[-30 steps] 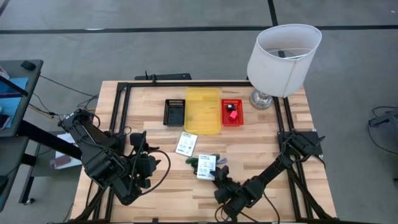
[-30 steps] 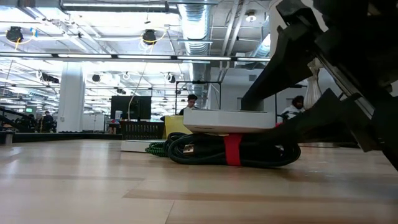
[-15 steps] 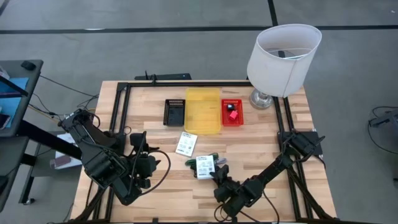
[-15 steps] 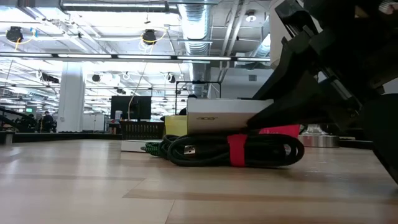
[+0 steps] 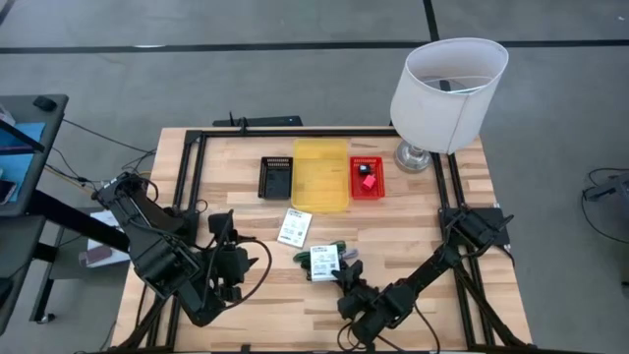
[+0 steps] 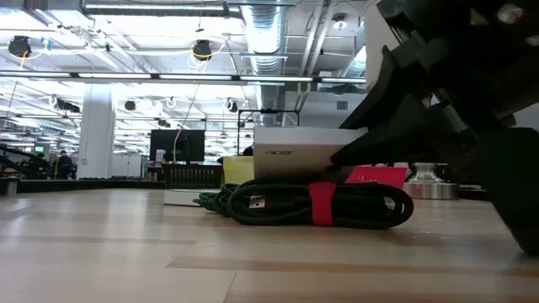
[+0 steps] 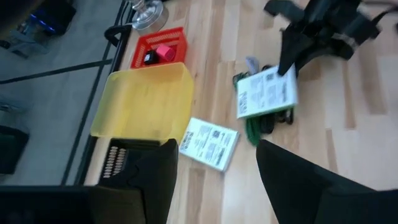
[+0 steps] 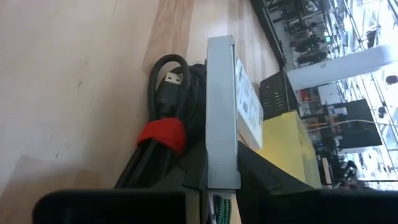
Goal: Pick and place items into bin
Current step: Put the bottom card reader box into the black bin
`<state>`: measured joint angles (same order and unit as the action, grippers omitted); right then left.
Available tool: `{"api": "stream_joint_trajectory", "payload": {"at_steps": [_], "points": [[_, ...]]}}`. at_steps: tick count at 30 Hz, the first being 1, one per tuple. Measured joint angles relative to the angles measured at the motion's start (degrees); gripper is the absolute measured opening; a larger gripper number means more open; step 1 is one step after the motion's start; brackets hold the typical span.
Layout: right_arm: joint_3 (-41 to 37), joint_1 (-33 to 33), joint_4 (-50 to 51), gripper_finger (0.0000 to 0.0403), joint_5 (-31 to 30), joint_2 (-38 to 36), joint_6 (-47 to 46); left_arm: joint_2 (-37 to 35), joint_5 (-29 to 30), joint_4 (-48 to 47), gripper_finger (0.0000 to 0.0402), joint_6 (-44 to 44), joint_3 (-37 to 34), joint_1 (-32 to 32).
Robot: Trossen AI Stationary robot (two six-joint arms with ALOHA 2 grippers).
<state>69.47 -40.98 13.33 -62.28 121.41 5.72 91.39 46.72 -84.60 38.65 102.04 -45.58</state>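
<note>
The white labelled pack [image 5: 324,263], now lifted and tilted off the coiled cable [image 6: 316,204], is being held clamped in the right gripper [image 5: 341,274] near the yellow bin [image 5: 320,174], while the left gripper [image 5: 228,258] is being kept open nearby.

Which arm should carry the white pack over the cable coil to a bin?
Right. The right gripper is already shut on the white labelled pack above the coiled cable, as the right wrist view shows. The left gripper is open off to the side, holding nothing, with a second pack lying nearer it.
</note>
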Motion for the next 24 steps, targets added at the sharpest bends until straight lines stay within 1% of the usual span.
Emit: {"api": "stream_joint_trajectory", "payload": {"at_steps": [4, 11, 16, 21, 24], "points": [[1.11, 0.47, -0.10, 0.0042, -0.85, 0.19, 2.31, 0.07, 0.02, 3.08, 0.0210, -0.02, 0.00, 0.71], [2.63, 1.73, -0.25, 0.0042, -3.35, 0.17, 6.68, 0.37, -0.07, 4.66, 0.0210, 0.13, 0.02, 3.84], [4.34, 2.26, 0.03, 0.0042, -6.81, 0.04, 6.84, 0.61, -2.95, 4.45, 0.0210, 1.07, 0.02, 6.66], [6.37, 2.22, 1.50, 0.0042, -7.09, -0.05, 6.96, 2.38, -2.37, 4.77, 0.0210, -4.29, 0.04, 7.34], [6.89, 1.68, 2.11, 0.0042, -8.87, -0.10, 7.02, 5.09, -0.77, 3.54, 0.0210, -7.86, 0.04, 7.31]]}}
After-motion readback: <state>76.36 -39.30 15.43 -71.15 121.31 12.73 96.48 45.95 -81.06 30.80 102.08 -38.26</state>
